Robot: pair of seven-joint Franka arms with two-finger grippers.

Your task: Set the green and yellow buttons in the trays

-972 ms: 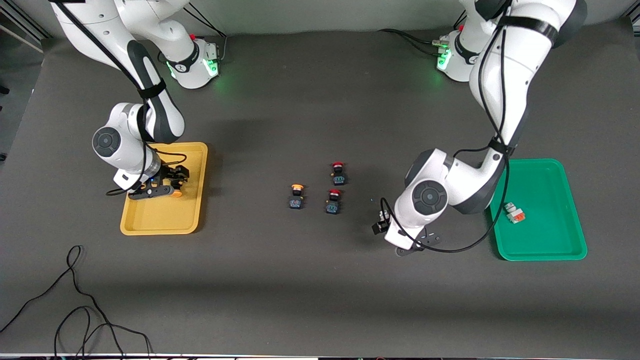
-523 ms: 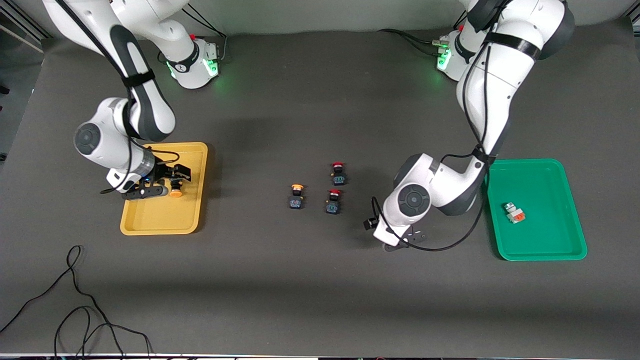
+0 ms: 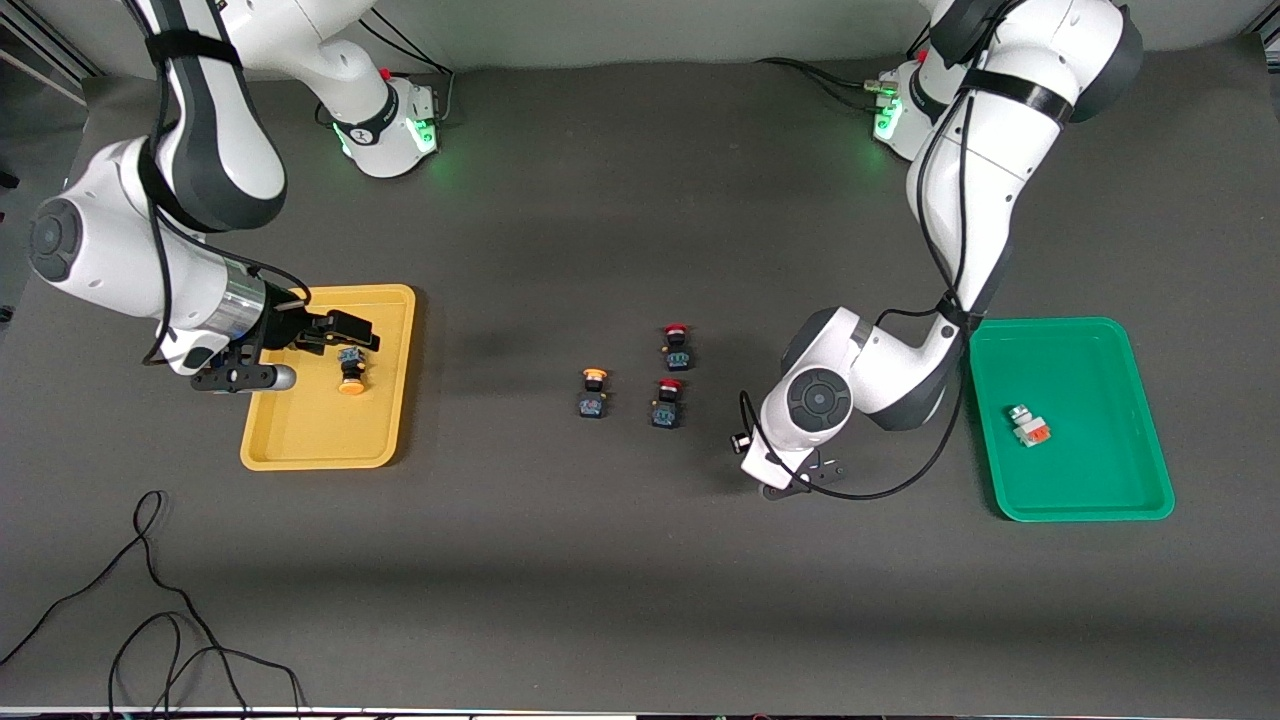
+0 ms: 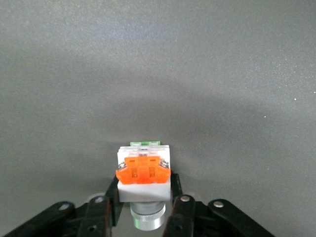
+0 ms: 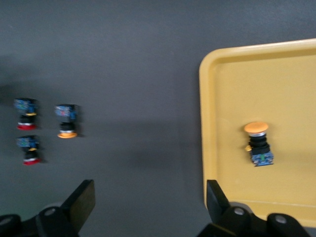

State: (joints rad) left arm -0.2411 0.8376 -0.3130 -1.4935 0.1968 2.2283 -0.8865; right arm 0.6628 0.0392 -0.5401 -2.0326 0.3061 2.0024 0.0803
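The yellow tray [image 3: 300,440] holds one orange-yellow capped button [image 3: 350,374], also in the right wrist view [image 5: 258,143]. My right gripper [image 3: 345,333] hangs open and empty above that tray; its fingers [image 5: 81,200] stand wide apart. A second orange-yellow button [image 3: 593,391] lies on the table mid-way between the trays [image 5: 65,121]. The green tray [image 3: 1090,495] holds one white-silver switch with an orange block [image 3: 1028,425]. My left gripper [image 3: 800,478] is shut on another white-silver, orange-block switch [image 4: 143,174] over bare table between the red switches and the green tray.
Two red-capped black-blue switches [image 3: 677,346] [image 3: 667,402] lie beside the loose yellow button. Loose black cables [image 3: 150,620] lie near the table's front edge at the right arm's end. The tabletop [image 3: 620,560] is dark grey.
My right gripper has let go of the yellow button in the yellow tray and risen away from it. My left gripper has come down to its switch and closed on it.
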